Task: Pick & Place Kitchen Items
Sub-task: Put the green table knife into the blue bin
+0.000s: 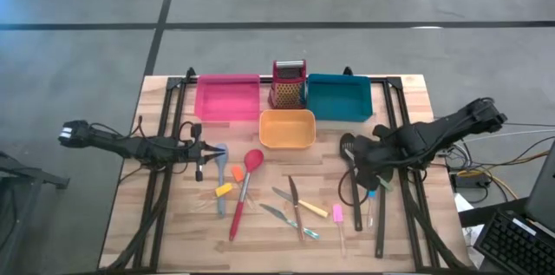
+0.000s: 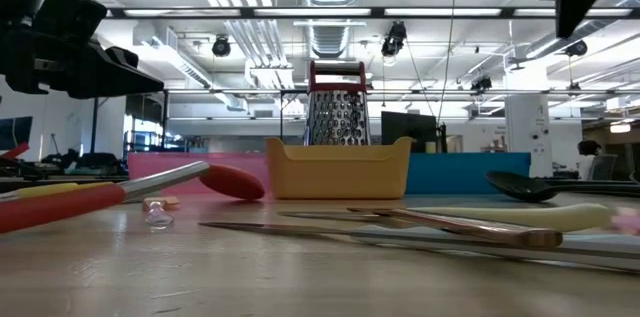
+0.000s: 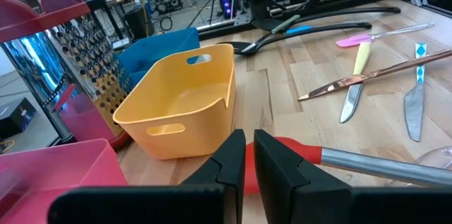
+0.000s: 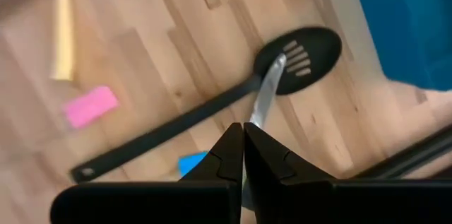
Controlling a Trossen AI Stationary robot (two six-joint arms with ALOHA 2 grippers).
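Observation:
The kitchen items lie loose on the wooden table: a red spoon [image 1: 244,190] with a metal handle, slim knives [image 1: 292,202], short yellow [image 1: 224,190], orange [image 1: 237,173] and pink [image 1: 337,214] pieces, and a black slotted spoon [image 4: 296,53]. My left gripper [image 3: 247,155] is shut and points nearly level over the table's left part, just short of the red spoon's head [image 3: 304,152]. My right gripper [image 4: 244,141] is shut and points down above the black slotted spoon's handle at the table's right [image 1: 368,171]. Neither holds anything.
A pink tray [image 1: 227,98], a teal tray [image 1: 338,99] and an orange-yellow tray [image 1: 287,128] stand at the table's far middle, with an upright red box grater [image 1: 289,82] behind the orange-yellow one. Another long black utensil lies toward the right edge.

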